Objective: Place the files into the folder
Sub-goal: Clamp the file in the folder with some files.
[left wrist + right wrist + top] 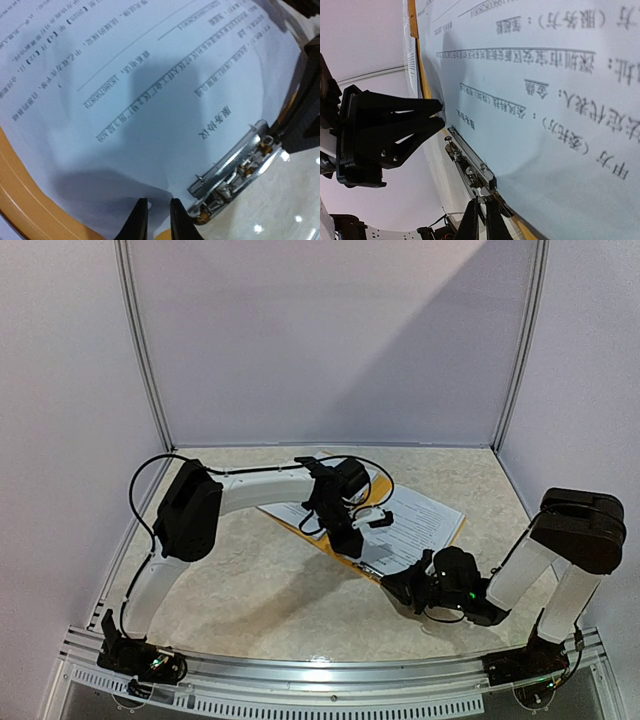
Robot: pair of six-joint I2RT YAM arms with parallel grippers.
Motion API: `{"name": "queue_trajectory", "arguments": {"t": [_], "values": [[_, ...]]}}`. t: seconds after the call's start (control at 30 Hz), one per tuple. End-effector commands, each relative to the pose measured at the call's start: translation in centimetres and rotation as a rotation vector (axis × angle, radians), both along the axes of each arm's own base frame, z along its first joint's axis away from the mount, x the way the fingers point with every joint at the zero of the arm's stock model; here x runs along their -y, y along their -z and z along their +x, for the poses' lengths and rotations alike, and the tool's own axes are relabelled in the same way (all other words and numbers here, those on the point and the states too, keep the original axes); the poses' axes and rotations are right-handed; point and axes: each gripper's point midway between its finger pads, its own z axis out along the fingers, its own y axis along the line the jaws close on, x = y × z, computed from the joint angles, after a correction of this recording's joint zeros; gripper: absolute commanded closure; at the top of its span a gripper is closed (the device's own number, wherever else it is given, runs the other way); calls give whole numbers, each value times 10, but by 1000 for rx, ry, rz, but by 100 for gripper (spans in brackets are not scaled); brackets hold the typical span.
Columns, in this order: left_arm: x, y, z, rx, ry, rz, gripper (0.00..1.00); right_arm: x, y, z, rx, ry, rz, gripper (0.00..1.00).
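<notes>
The orange-yellow folder [293, 525] lies open on the table with the files [420, 515], white printed sheets, on it. My left gripper [350, 540] is at the sheets' near-left edge. In the left wrist view its jaws [156, 212] stand narrowly apart with the corner of the files [150, 75] between them, next to the metal clip [235, 170]. My right gripper [393, 590] is at the folder's near corner. In the right wrist view it [481, 212] is shut on the end of the clip [470, 160], beside the files [545, 100].
The beige table [260, 590] is enclosed by white booth walls with metal posts [140, 350]. An aluminium rail [330, 675] runs along the near edge. The right arm's body [580, 530] stands at the right side.
</notes>
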Motion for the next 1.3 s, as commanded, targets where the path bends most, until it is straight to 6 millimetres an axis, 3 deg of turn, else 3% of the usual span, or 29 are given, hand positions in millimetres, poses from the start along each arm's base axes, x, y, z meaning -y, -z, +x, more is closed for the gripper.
{"name": "queue_trajectory", "arguments": {"t": [0.0,0.13,0.23,0.53,0.73,0.9,1.0,1.27], "values": [[0,-34,-25,-85,42,-11,81,121,123,-102,-475,-16,-567,99],[9,-62,-40,-128,75,-59,81,124,116,-99,-465,-16,-603,99],[16,-71,-56,-158,102,-84,81,123,110,-95,-444,-24,-623,98],[42,-13,-77,-226,99,-86,86,117,108,-89,-416,-31,-607,99],[51,-6,-73,-174,109,-91,85,121,111,-92,-416,-19,-590,99],[40,13,-76,-161,152,-53,82,119,113,-92,-417,-20,-586,99],[33,23,-75,-159,142,-26,85,123,114,-94,-419,-14,-587,99],[25,19,-81,-160,114,-26,85,120,113,-91,-408,-4,-573,100]]}}
